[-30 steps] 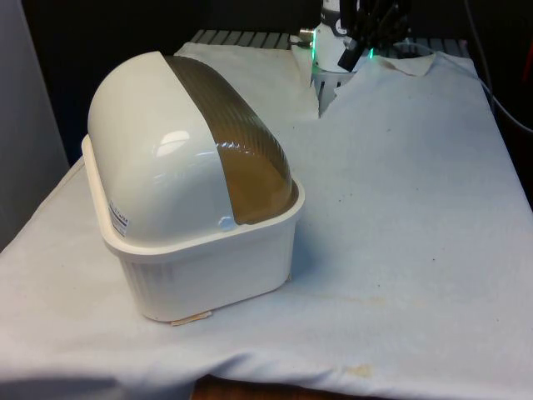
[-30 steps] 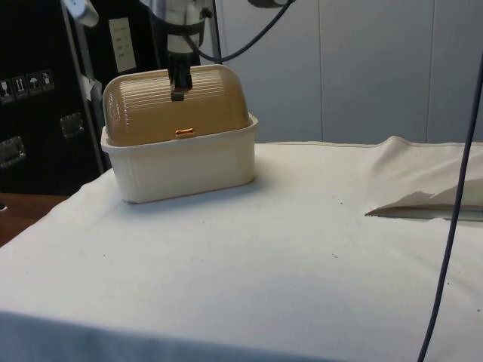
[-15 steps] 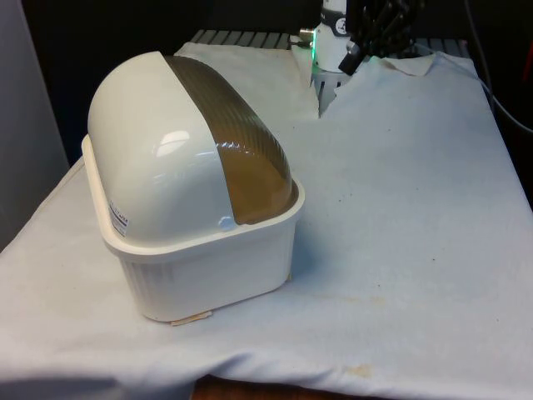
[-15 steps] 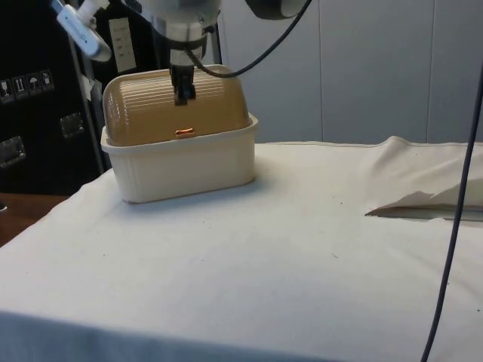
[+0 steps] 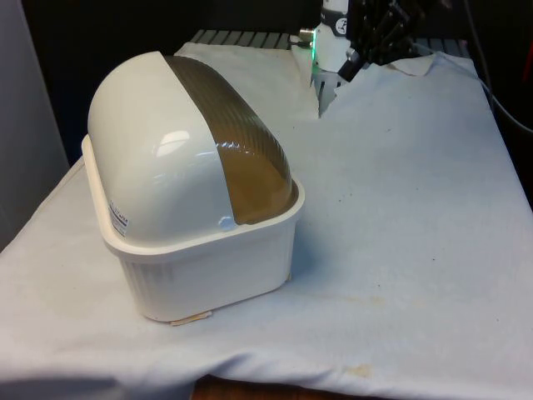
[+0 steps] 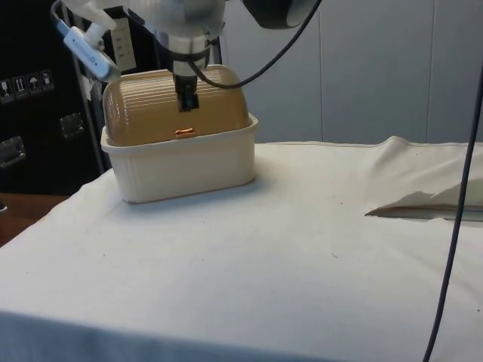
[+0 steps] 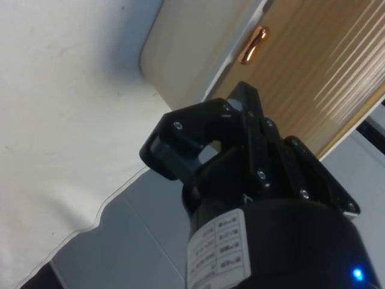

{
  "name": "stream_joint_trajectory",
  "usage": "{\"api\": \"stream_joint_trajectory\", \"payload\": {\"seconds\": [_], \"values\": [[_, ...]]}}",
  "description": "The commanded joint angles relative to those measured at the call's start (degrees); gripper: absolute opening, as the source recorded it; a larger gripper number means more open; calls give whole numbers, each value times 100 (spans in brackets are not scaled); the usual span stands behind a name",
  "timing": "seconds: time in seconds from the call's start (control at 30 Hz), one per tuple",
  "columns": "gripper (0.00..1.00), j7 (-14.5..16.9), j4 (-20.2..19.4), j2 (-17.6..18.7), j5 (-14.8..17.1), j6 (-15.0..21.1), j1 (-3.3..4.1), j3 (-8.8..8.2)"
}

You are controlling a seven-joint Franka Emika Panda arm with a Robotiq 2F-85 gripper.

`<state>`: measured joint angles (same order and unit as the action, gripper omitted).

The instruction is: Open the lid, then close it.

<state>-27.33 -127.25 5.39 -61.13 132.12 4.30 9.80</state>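
- Cream plastic bread box (image 5: 191, 225) sat near the table's (image 5: 400, 250) corner at the front view's near left, well apart from the far right edge.
- Ribbed amber lid (image 6: 177, 105) was rolled fully down, lower edge meeting the box's rim.
- Small orange handle (image 6: 184, 132) showed at the lid's bottom edge, just above the rim.
- Hung in front of the lid, above the handle and not touching it: the black gripper (image 6: 186, 98).
- Could not tell whether its jaws stood apart or together.
- Judged light, hollow and stiff; glossy shell likely slippery, so the curved lid itself offers poor purchase.
- Best taken at the handle (image 7: 252, 45), hooked or pinched, then swept up along the dome's arc.
- Box might slide on the cloth if pushed sideways rather than along the lid's track.
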Motion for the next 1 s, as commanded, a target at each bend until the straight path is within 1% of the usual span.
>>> {"api": "stream_joint_trajectory", "payload": {"seconds": [0.0,0.13,0.17,0.2,0.27,0.3,0.43,0.47,0.53,0.73,0.77,0.8,0.97], "values": [[0,-149,-57,0,-120,29,11,0],[0,-407,-80,80,-327,52,11,0],[0,-332,-92,63,-235,17,6,11],[0,-481,-80,103,-390,52,6,0],[0,-613,-86,143,-498,52,6,-6],[0,-762,-86,183,-619,40,6,-6],[0,-1043,-92,258,-854,23,11,-6],[0,-985,-92,264,-773,6,6,6],[0,-1238,-92,321,-1008,11,11,-6],[0,-1650,-92,470,-1306,-23,11,-6],[0,-1547,-92,458,-1203,-29,6,6],[0,-1793,-86,516,-1415,-40,17,-6],[0,-2131,-80,630,-1679,-74,23,-6]]}}
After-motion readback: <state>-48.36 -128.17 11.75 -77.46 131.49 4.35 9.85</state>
